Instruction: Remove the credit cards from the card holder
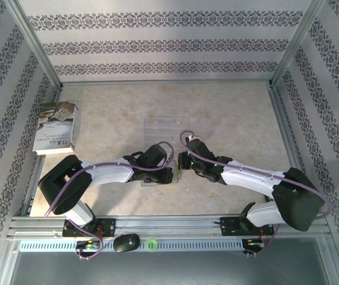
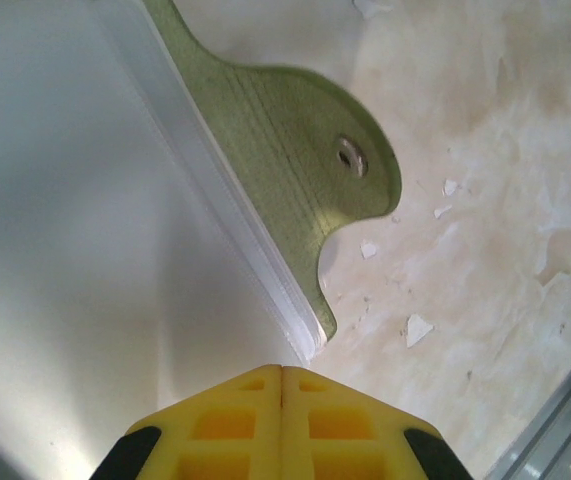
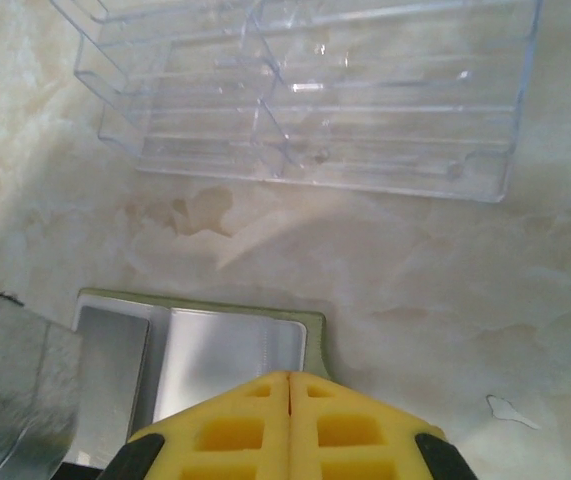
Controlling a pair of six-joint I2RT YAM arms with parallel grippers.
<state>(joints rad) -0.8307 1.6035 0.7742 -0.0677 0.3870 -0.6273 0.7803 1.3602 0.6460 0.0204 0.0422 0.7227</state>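
So the left gripper [image 2: 282,370] and right gripper [image 3: 287,378] are both pinched closed, and the silvery card [image 3: 230,350] in the card holder [image 3: 314,335] looks thin, stiff and slick, so grabbing its exposed edge seems smartest.

- You can see the card holder [image 2: 285,130] is matt, grainy green, with a shiny metal snap [image 2: 352,157].
- Your silvery card [image 3: 230,350] looks smooth and shiny.
- The clear tray [image 3: 365,150] is glossy plastic.
- The surface [image 3: 415,280] looks like smooth stone.

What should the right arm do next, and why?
Probably pull the right gripper back: its fingers are shut in the air above and beside the card holder, and the left gripper, shut too, sits at its flap, apparently steadying it.
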